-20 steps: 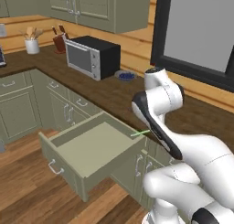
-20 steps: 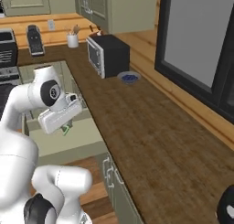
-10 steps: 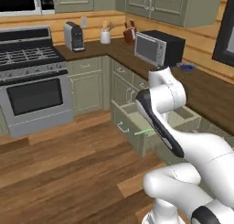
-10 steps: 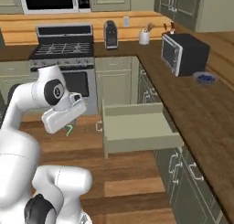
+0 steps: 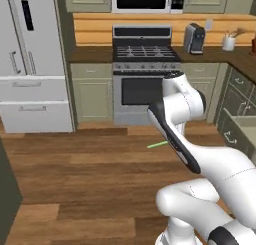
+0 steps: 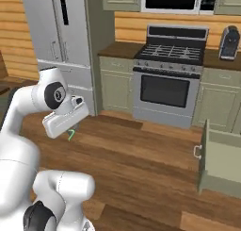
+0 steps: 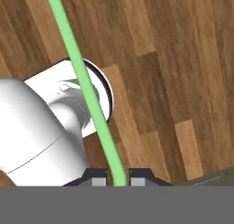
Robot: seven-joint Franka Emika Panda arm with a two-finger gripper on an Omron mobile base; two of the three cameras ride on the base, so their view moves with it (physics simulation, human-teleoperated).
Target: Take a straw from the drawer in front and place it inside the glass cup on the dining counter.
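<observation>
The gripper (image 7: 112, 181) is clenched on the straw (image 7: 84, 83), which runs up from between the two dark finger tips over the wood floor (image 7: 173, 63) in the hand view. In the left base view the straw (image 5: 157, 144) pokes out sideways from the arm, well above the floor (image 5: 75, 174); in the right base view only its small green end (image 6: 71, 134) shows below the hand.

Around the arm there is broad open floor. The stove (image 5: 144, 74) and the fridge (image 5: 35, 64) stand well apart from it along the far wall. The drawer (image 6: 221, 164) hangs open at the right edge of the right base view, its front and handle jutting into the floor space.

Half a second ago the views faced the corner with the open drawer close to the arm; now the base has turned, so the stove and fridge face the cameras and the drawer sits off to the side. The grip on the straw is unchanged.
</observation>
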